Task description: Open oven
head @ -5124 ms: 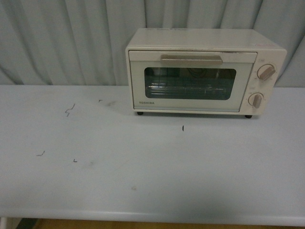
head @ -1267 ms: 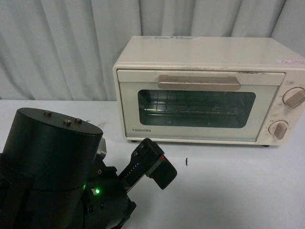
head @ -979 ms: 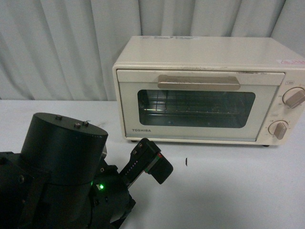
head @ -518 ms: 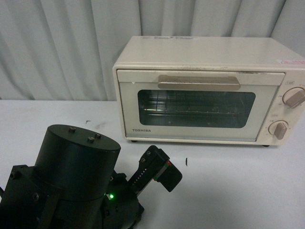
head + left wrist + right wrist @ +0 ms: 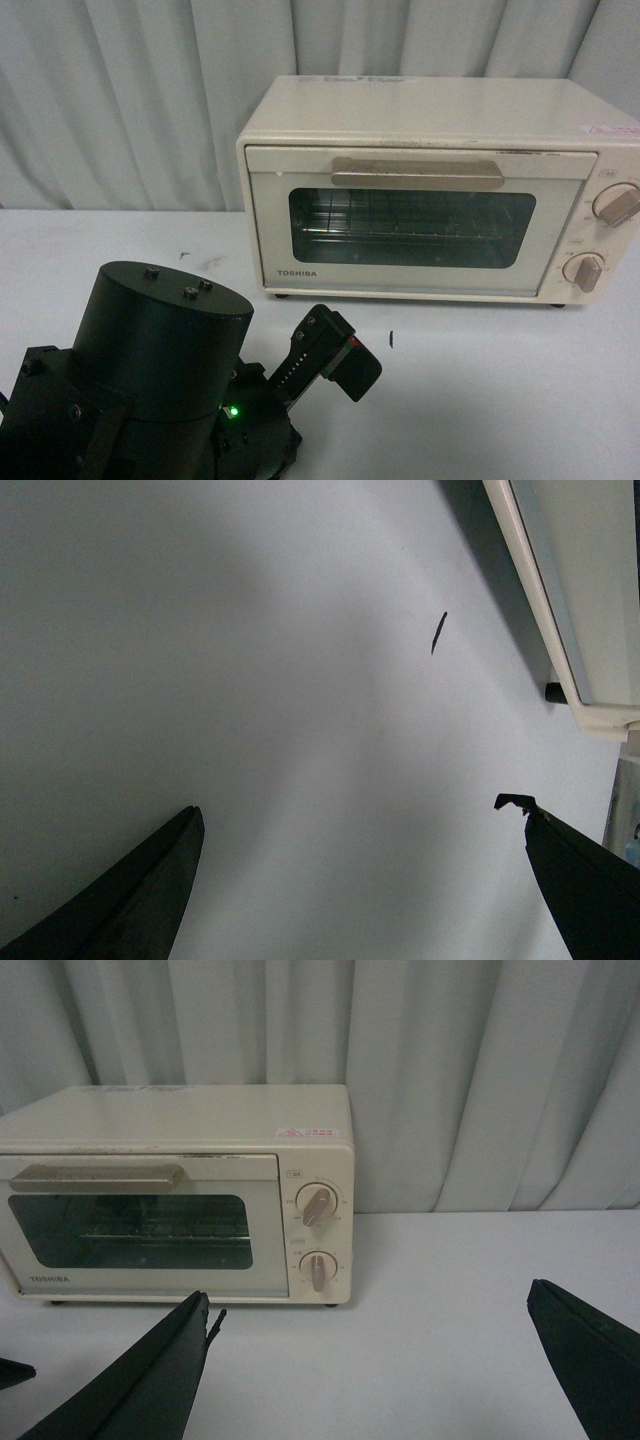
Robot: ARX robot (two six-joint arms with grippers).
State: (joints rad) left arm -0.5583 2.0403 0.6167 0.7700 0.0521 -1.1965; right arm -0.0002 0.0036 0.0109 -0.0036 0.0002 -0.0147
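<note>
Approach step: my left fingers (image 5: 140, 885) and right fingers (image 5: 150, 1375) gape apart, empty. The oven (image 5: 420, 250) is shut; next I reach its handle (image 5: 418, 174) and pull down.

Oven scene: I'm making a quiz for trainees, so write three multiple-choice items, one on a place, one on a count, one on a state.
1. Where on the door is the handle?
A) along its top
B) along its bottom
C) down its left side

2. How many knobs has the oven?
A) one
B) two
C) three

3. The door is:
A) fully down
B) half open
C) shut

Answers:
1 A, the handle lies above the window.
2 B, two are stacked right of the door.
3 C, the door stands flush with the front.
</note>
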